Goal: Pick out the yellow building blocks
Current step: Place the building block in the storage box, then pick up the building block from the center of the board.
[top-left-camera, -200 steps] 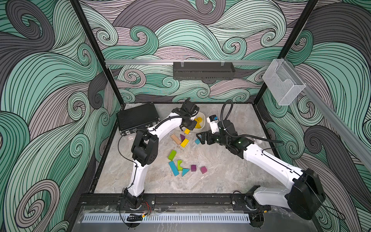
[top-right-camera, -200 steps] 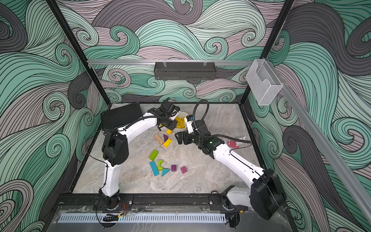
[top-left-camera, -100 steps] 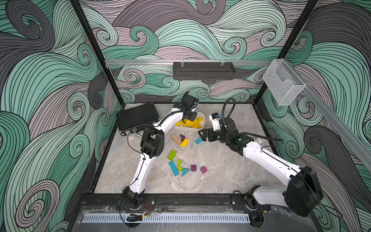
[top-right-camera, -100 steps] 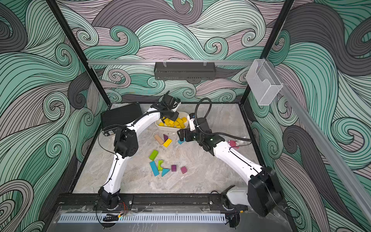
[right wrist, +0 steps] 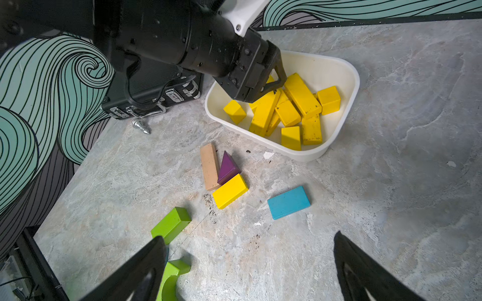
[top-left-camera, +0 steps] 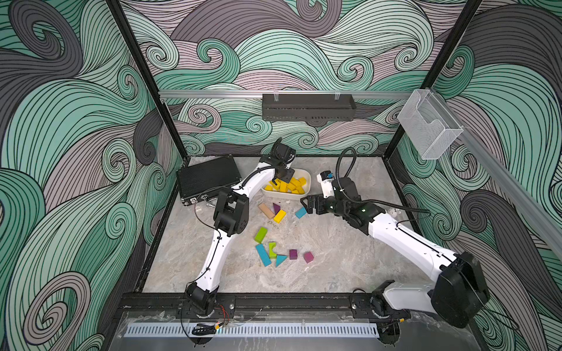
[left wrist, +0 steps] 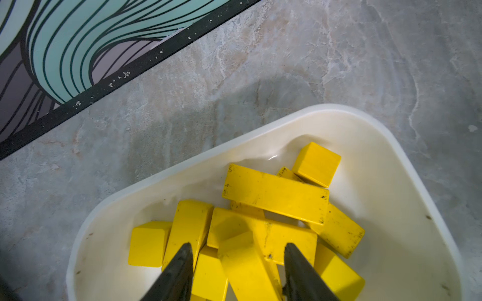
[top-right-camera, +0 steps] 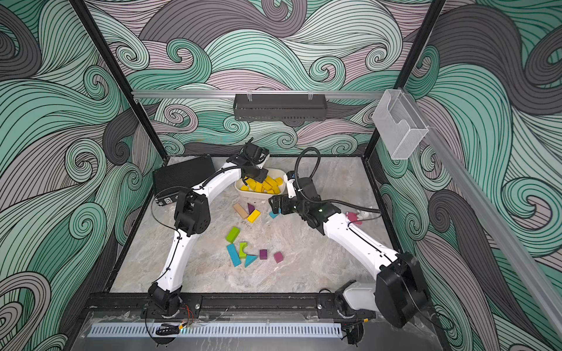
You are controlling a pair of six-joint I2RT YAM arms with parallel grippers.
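On marble (right wrist: 391, 182), a white tub (right wrist: 320, 65) holds yellow blocks (right wrist: 301, 95), left fingers (left wrist: 180, 271) parted over them, right fingers (right wrist: 140, 265) spread.

Yellow blocks (right wrist: 263, 112): about ten piled in one bowl (right wrist: 326, 65), one outside it. Three blue blocks (right wrist: 288, 202), three purple blocks (right wrist: 228, 168), two green blocks (right wrist: 170, 224), one tan block (right wrist: 210, 166).
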